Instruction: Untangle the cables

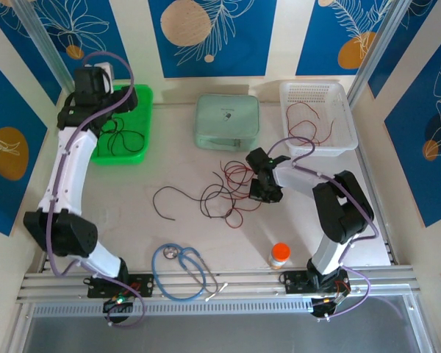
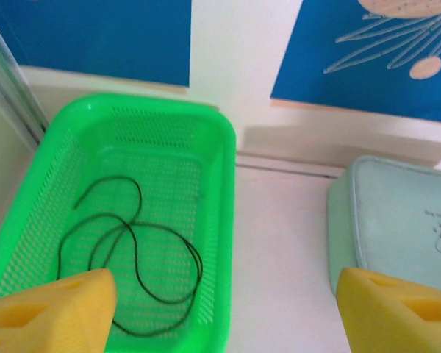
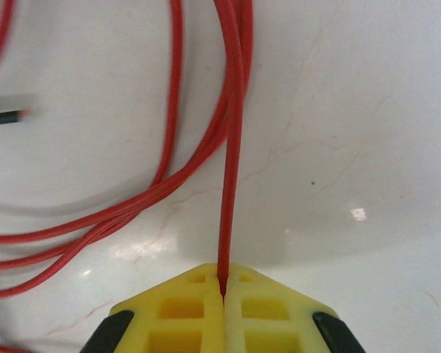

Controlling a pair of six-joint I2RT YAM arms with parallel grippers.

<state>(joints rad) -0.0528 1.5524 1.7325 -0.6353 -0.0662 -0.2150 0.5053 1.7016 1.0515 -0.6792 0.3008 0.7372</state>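
Right gripper (image 3: 223, 294) is pinched tight on one red cable (image 3: 232, 147) in the central tangle (image 1: 220, 193); if I pull fast, I fear its crossings will drag the whole knot along.

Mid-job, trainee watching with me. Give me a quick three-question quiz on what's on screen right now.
1. True or false: the right gripper is shut on a thin red cable lying on the table.
2. Multiple choice: what lies in the green perforated plastic basket? A) a red cable B) a thin black cable C) a stethoscope
3. Fill in: the left gripper hangs above the green basket with its jaws ____.
Key: 1 true; 2 B; 3 open.
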